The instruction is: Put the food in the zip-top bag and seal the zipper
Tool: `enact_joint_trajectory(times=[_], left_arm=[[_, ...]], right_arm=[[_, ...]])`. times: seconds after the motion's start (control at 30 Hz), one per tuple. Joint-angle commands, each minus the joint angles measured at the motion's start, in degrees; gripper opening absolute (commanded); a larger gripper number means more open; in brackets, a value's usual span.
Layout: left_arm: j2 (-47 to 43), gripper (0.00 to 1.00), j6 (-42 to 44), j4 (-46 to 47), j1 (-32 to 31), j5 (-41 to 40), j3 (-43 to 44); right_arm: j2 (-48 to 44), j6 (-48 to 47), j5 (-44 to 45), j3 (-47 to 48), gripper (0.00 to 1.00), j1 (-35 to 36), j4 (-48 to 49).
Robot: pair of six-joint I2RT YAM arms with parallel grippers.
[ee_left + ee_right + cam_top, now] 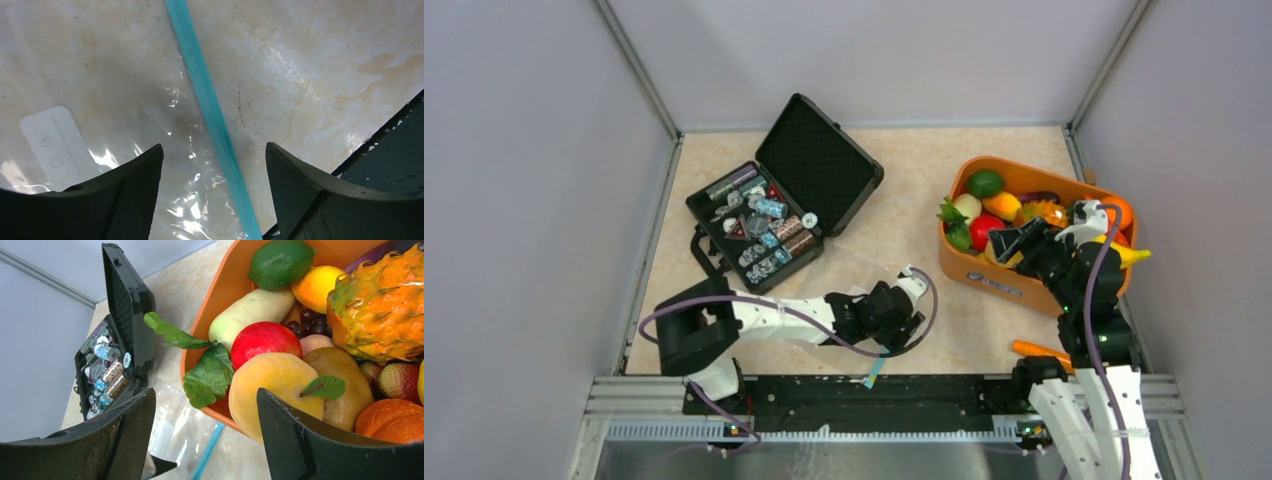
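food [272, 385] fills the orange basket [969, 270]; wrapped items [762, 228] fill the black case [822, 165].

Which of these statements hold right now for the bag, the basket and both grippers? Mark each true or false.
1. The left gripper is open, with the thin teal zipper strip of the clear flexible zip-top bag running between its fingers. True.
2. The plastic toy fruits already lie inside that bag. False: none shows in it; they fill the orange plastic basket.
3. The right gripper is shut on a red fruit. False: it is open, holding nothing, over the basket.
4. The black hard case has its lid open. True.
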Motion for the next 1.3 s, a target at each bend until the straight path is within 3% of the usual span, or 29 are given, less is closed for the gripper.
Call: enact_joint_trajectory(times=[0.0, 0.2, 0.97, 1.27], left_arm=[[3.4, 0.77, -2.2, 1.5, -0.2, 3.5, 2.5], [6.0, 0.74, -2.0, 0.1, -0.2, 1.0, 3.1], [5.1, 0.0, -0.7, 0.5, -0.2, 1.8, 2.3], [-0.2, 0.0, -0.1, -1.1, -0.2, -4.8, 2.0]], right_arm=[[0.4, 0.9, 1.8, 0.1, 0.73, 0.4, -1.9], [0.2, 0.6, 2.4, 0.3, 0.74, 0.4, -2.0], [0.2, 0.8, 3.0, -0.9, 0.74, 0.4, -1.8], [0.7, -0.3, -0.4, -0.8, 0.74, 0.3, -0.7]])
